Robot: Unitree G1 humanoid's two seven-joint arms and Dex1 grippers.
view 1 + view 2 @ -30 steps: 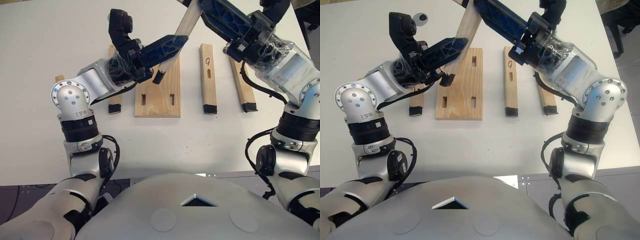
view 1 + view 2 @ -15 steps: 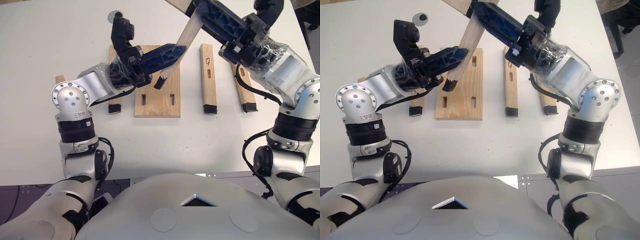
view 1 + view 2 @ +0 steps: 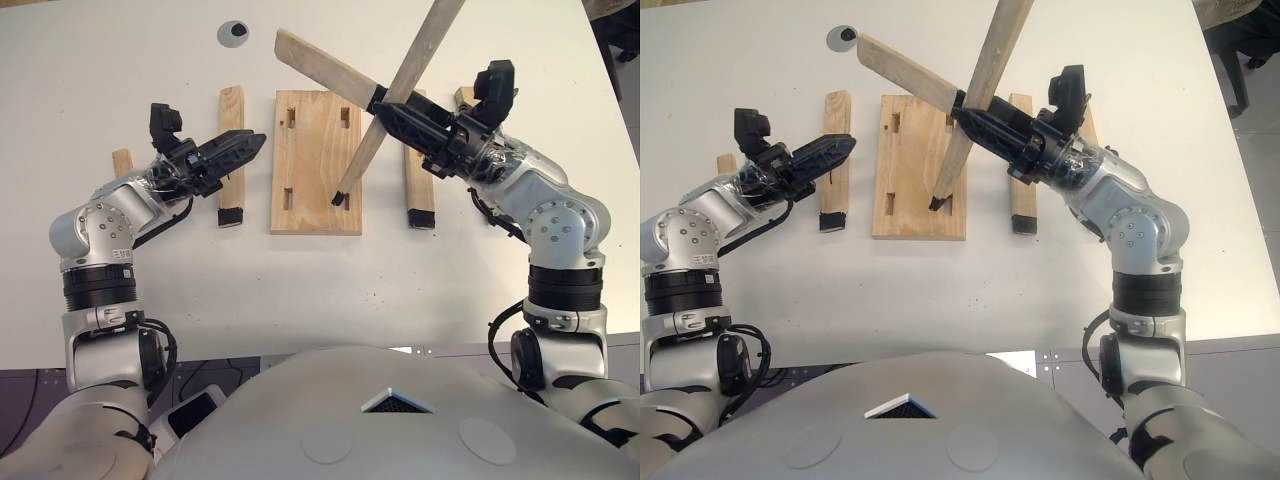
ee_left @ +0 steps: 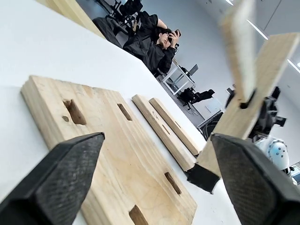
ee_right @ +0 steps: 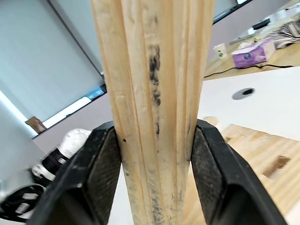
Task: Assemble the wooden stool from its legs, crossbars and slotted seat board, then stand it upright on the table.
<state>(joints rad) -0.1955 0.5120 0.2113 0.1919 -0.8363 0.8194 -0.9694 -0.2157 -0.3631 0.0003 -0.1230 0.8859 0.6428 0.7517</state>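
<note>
Steering the leg (image 3: 420,50) down, its tip at the seat board (image 3: 305,160).
My right gripper (image 3: 385,102) clamps the tilted leg. My left gripper (image 3: 245,150) hangs spread and empty, so the unheld board may skid, or the leg jam crooked.

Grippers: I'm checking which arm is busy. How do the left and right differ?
The left gripper is open and empty; the right gripper is shut on a leg. The left hovers low beside the seat board; the right holds its leg tilted, capped end over that board. Both point toward the board.
</note>
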